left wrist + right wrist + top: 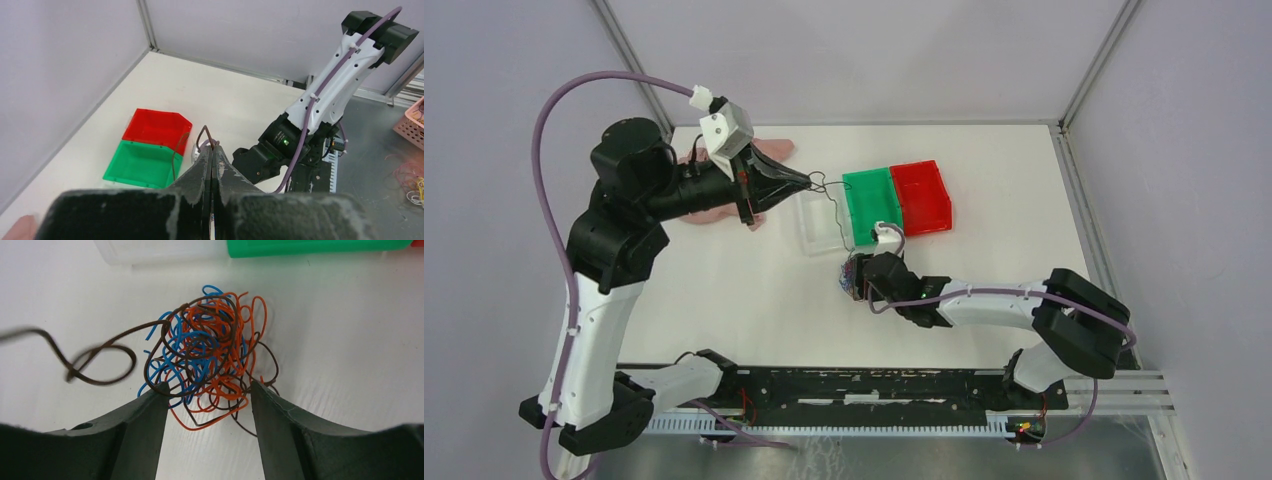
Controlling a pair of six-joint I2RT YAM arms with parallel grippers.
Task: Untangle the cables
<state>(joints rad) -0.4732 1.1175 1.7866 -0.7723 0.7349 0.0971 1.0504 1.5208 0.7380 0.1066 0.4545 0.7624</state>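
wad of cables (210, 355) is seen on the white table (744, 290), just near of the green bin (871, 203) | right gripper (207, 387) is held wide open, astride the wad | left gripper (809, 183) is clamped shut on one dark brown wire (134, 360), held aloft

from above the right gripper (856, 278) covers most of the cables (205, 345); one brown wire (22, 333) blurs leftward.

Top camera, high at six o'clock, takes in the whole table (754, 300); left wrist faces three o'clock, right wrist hugs the cables (210, 355), all three catching the green bin (871, 200).
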